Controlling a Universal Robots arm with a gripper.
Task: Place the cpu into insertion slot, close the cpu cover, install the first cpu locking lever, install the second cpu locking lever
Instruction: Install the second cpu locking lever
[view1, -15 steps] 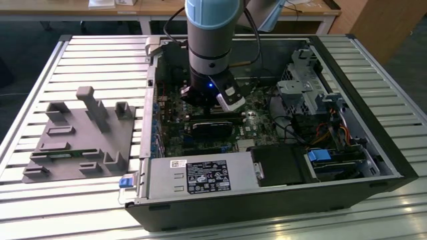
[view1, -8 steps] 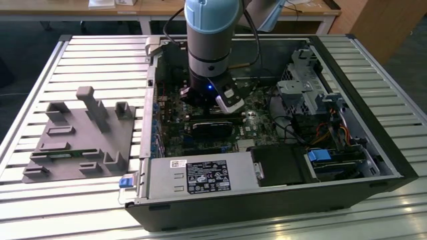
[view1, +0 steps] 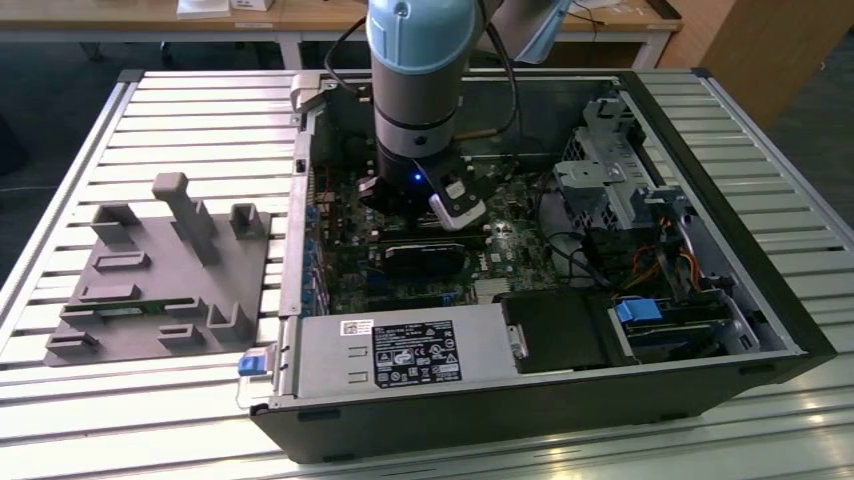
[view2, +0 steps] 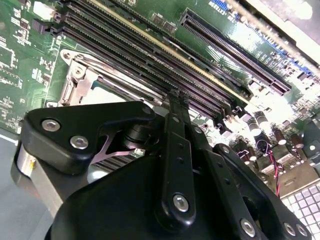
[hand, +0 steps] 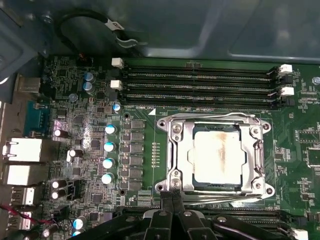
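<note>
The cpu (hand: 218, 154) lies under the cpu cover (hand: 181, 156), just beyond the closed, empty fingers (hand: 171, 200).

Open room above the cpu cover (hand: 216, 155); memory slots (hand: 200, 87) crowd one side, seemingly low.

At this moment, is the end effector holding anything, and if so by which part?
Nothing is held. The end effector has its fingertips together at the edge of the cpu cover, which lies closed over the cpu in the socket.
</note>
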